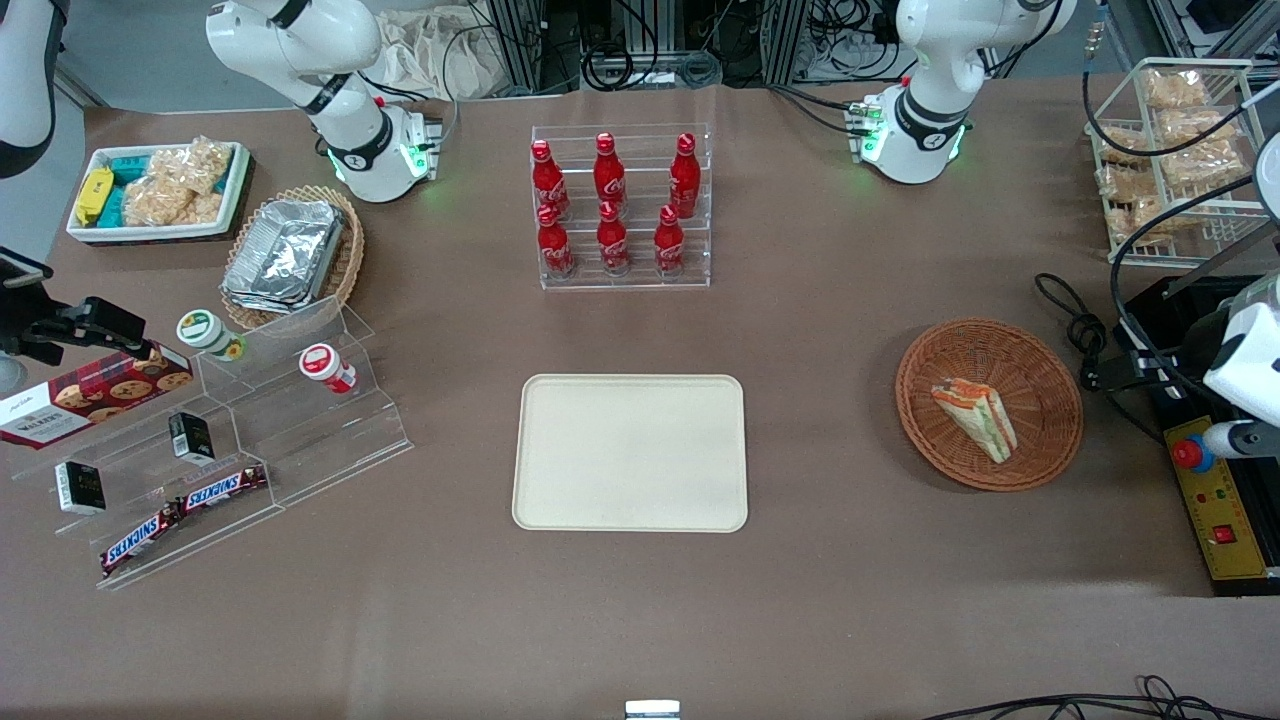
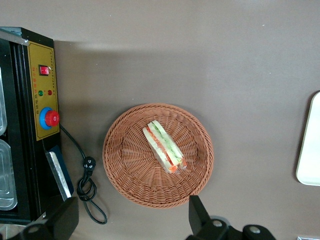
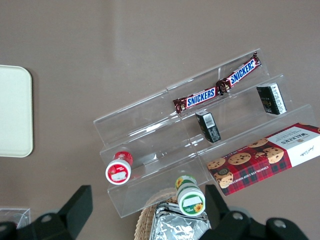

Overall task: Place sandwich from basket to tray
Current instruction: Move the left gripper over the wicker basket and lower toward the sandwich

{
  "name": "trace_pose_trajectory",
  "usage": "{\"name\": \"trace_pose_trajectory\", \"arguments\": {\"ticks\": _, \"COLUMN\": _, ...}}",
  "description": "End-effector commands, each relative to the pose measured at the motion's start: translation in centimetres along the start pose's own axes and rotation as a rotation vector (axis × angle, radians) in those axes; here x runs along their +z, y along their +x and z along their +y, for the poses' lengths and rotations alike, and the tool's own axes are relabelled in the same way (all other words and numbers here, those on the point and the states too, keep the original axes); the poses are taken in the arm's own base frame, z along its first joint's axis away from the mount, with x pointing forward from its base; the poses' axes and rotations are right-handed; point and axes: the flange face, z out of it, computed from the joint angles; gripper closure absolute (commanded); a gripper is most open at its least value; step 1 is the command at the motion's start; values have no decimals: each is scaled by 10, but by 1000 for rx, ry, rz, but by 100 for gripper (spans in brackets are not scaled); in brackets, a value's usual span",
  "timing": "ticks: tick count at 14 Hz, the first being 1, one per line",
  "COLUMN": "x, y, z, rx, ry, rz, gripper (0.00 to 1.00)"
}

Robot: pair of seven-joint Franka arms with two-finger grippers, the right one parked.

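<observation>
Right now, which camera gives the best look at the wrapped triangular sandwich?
The left wrist view: the open gripper hangs above the sandwich, its filling layers clear. The front view shows it smaller in the woven basket; the right wrist view misses it.

tray (image 2: pixel 310 145) cut by frame edge, hand (image 2: pixel 132 220) fingertips only partly visible

The left arm (image 1: pixel 935 60) is glossy white with black joint rings, a green-lit base and black cables. Its gripper (image 2: pixel 132 220) has matte black, blocky fingers (image 2: pixel 197 212) with screws.
</observation>
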Motion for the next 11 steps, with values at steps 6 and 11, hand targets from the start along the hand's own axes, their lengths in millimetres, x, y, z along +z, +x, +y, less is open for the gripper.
{"name": "trace_pose_trajectory", "arguments": {"ticks": 6, "x": 9, "y": 0, "z": 16, "rx": 11, "ry": -8, "rz": -23, "gripper": 1}}
{"name": "trace_pose_trajectory", "arguments": {"ticks": 11, "x": 63, "y": 6, "z": 30, "rx": 28, "ry": -27, "rz": -132, "gripper": 1}}
